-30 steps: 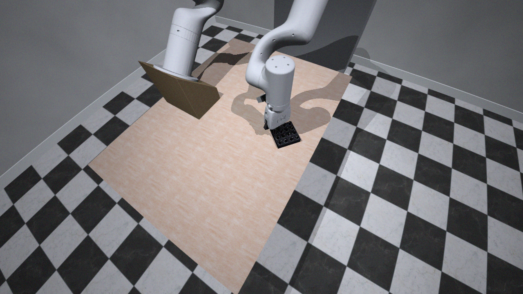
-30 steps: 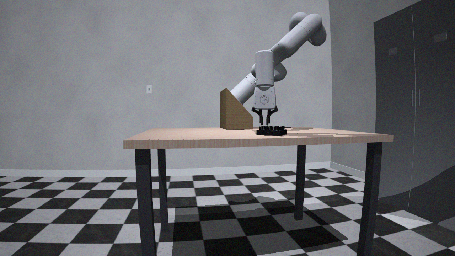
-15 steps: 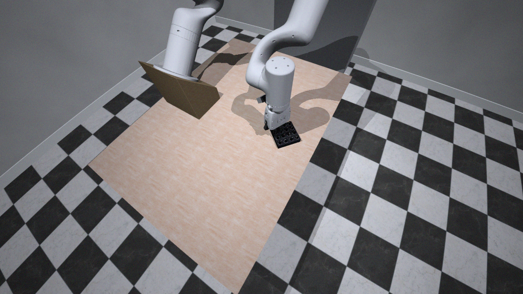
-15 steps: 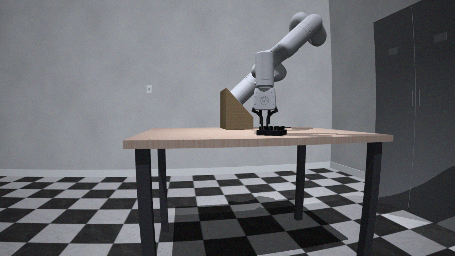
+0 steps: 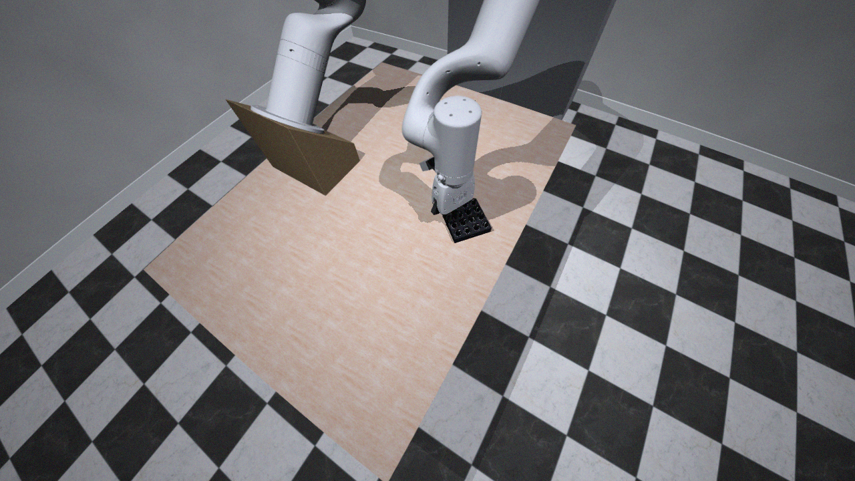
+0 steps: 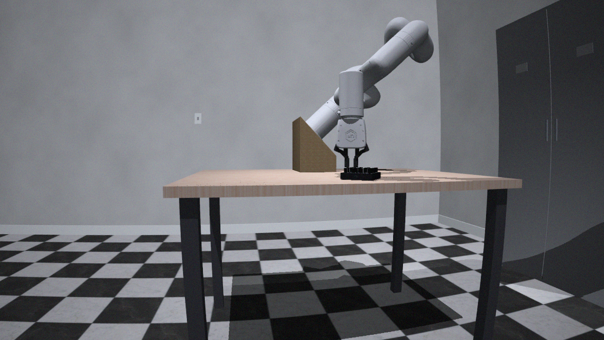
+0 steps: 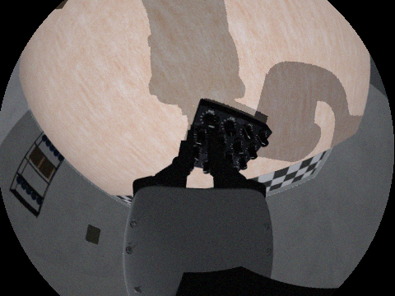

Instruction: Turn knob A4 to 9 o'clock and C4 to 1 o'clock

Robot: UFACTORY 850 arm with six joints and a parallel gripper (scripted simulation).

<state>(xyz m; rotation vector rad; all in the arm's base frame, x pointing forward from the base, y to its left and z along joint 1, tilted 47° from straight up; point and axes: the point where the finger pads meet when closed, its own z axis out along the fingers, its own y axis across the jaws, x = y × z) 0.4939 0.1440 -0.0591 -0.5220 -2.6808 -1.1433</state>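
The black knob box [image 5: 472, 226] [image 6: 361, 174] [image 7: 243, 128] stands flat on the wooden table [image 5: 298, 274] [image 6: 274, 184] [image 7: 94, 77], close to its right edge. My gripper [image 5: 445, 210] [image 6: 351, 165] [image 7: 201, 139] points straight down over the box's corner nearest the arm. Its fingers are set narrow, with the tips at knob height on either side of a knob in that corner. A small gap still shows between the fingers in the wrist view. The knob names and white lines are too small and dark to read.
A brown wedge-shaped block [image 5: 298, 152] [image 6: 310, 152] carries the arm's base at the back of the table. The table edge and checkered floor [image 5: 657, 268] lie just right of the box.
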